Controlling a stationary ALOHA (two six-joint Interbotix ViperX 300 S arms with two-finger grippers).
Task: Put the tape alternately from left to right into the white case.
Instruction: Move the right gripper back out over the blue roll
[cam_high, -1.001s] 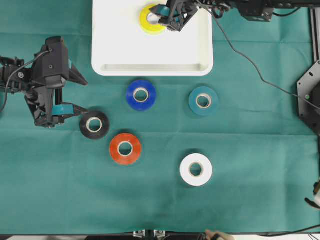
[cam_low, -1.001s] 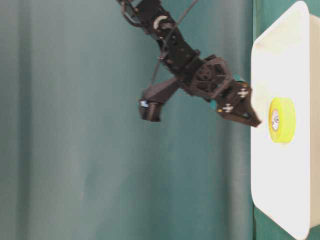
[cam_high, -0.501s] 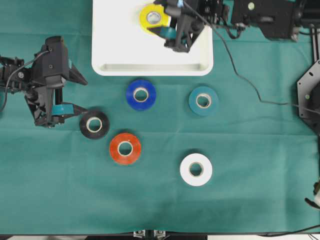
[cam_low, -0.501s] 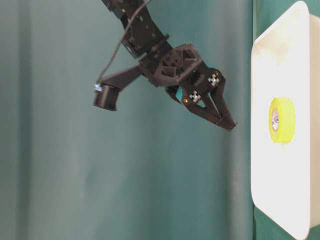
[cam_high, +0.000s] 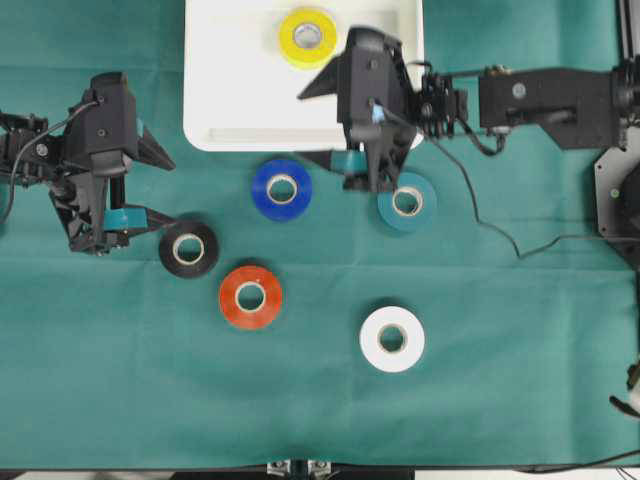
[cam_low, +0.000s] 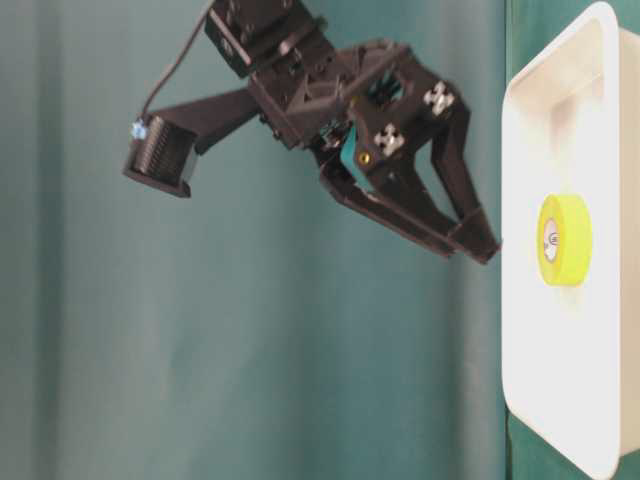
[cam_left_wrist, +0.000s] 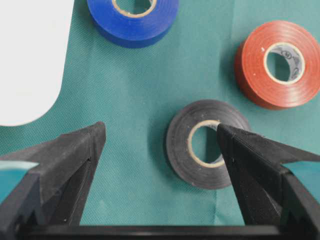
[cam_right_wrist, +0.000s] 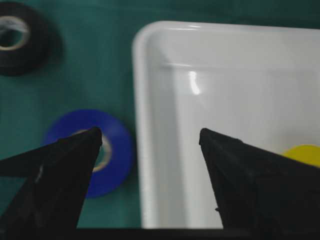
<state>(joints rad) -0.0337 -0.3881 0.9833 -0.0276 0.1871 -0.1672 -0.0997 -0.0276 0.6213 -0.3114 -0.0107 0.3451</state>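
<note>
The white case (cam_high: 230, 100) lies at the table's far edge with the yellow tape (cam_high: 288, 42) flat inside it. On the green cloth lie the blue (cam_high: 262, 190), teal (cam_high: 426, 206), black (cam_high: 206, 255), red-orange (cam_high: 232, 300) and white (cam_high: 411, 342) rolls. My right gripper (cam_high: 312, 127) hangs open above the case's near rim (cam_right_wrist: 142, 100), with nothing between its fingers. The blue roll (cam_right_wrist: 117, 150) is just beyond the rim. My left gripper (cam_left_wrist: 160, 132) is open beside the black roll (cam_left_wrist: 180, 145). One of its fingertips (cam_left_wrist: 227, 137) is at the roll's outer edge.
The right arm (cam_high: 540, 95) reaches in from the right, over the case's near right corner and the teal roll's edge. A cable (cam_high: 490, 220) trails over the cloth at the right. A metal frame (cam_high: 620, 190) stands at the right edge.
My right gripper has drawn back from the yellow roll, leaving it in the case, and has moved to the case's near rim. The left gripper has not moved.
</note>
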